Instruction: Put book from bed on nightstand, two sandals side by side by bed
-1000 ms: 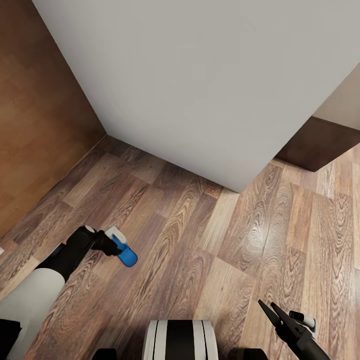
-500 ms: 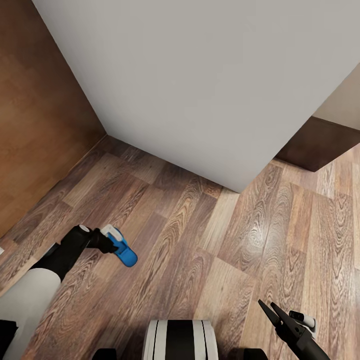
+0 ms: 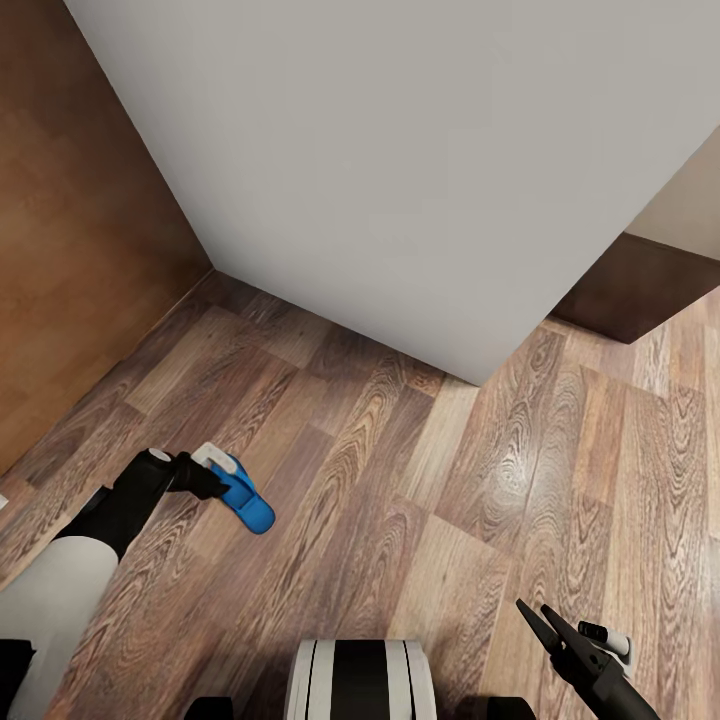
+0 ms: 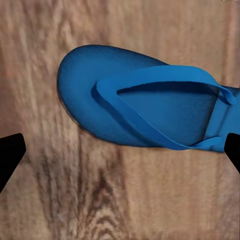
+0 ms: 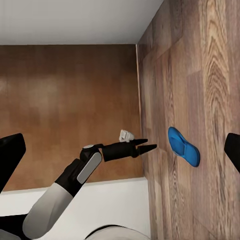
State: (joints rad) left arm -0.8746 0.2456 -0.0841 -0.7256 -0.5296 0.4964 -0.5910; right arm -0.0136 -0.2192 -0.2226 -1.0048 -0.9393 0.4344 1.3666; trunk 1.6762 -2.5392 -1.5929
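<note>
The left arm has barely moved since the earlier frames, and the left gripper (image 3: 212, 483) is open at the flat bright blue sandal with thin straps (image 3: 246, 496), which still lies flat on the grey-brown wood-plank floor (image 3: 400, 480) at the lower left of that frame.

The left wrist view gives what the head view cannot: the sandal (image 4: 145, 110) lies sole-down, its Y-shaped strap up, free of both black fingertips (image 4: 10, 155), which sit wide apart at the frame's edges, so the left jaws are open. The right wrist view adds a side look at the left gripper (image 5: 145, 146), its tips hanging near the sandal (image 5: 184, 146) but apart from it, with a brown wooden panel (image 5: 70, 100) behind.

In the head view the right gripper (image 3: 545, 618) sits at the lower right, its two dark fingers spread in a narrow V and holding nothing.

No lettering or label can be read on the sandal or anywhere else.

The light-grey corner of the wall (image 3: 420, 180) fills the upper centre; bare floor lies open between it and the sandal, and the brown wooden panel (image 3: 70, 240) bounds the left edge.
</note>
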